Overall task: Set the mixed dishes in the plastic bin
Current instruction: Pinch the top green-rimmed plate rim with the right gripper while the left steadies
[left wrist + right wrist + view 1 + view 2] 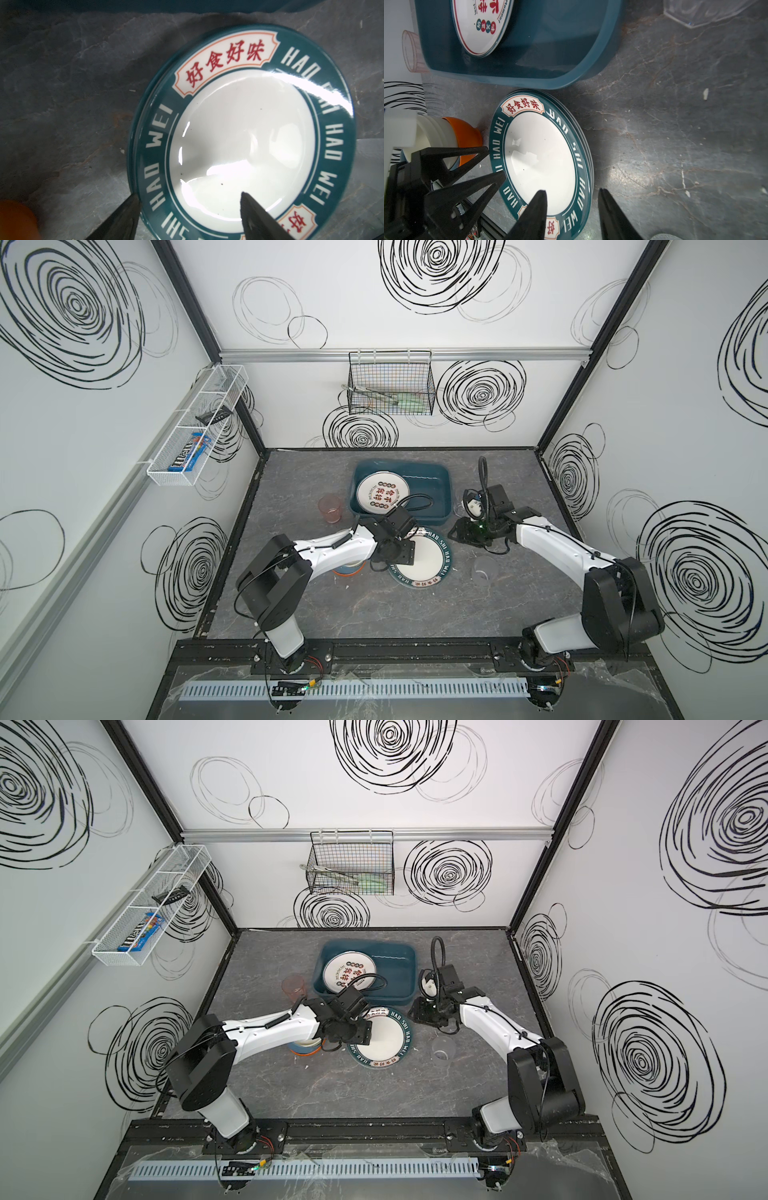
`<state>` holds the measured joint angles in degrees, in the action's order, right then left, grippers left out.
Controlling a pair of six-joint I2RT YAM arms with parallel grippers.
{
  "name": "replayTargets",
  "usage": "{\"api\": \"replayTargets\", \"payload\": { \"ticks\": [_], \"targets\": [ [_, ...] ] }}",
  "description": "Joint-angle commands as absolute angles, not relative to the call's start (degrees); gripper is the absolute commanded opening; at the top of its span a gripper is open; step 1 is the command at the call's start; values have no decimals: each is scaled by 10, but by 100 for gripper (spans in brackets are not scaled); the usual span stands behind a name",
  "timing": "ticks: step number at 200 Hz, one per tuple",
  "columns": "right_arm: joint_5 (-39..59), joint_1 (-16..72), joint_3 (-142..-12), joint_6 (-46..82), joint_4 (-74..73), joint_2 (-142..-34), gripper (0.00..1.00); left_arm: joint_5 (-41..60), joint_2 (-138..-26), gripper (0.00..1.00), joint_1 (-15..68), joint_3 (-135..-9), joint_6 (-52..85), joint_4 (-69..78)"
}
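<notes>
Left gripper [189, 196] is noted wide open, one finger outside the rim of the teal-rimmed plate [239, 135], one over its white well; nothing is gripped. Right gripper [572, 191] is held part open and empty, beside the plastic bin [436, 477]. The plate is stacked on others on the table [332, 614], just in front of the bin. One white plate [382, 491] is seen inside the bin. Nested bowls [467, 133], pink tumbler [331, 508] and clear tumbler [485, 570] are noted on the table.
</notes>
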<state>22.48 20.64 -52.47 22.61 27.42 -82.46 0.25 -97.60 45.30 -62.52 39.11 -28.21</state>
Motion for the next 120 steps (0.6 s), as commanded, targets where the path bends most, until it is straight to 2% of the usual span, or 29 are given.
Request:
{"api": "replayTargets", "payload": {
  "ticks": [1, 120],
  "targets": [
    [231, 204, -521, 218, 271, -830, 45, 18, -994, 79, 450, -625, 395, -270],
    [234, 206, -519, 216, 258, -870, 45, 33, -1002, 78, 457, -621, 398, -251]
  ]
}}
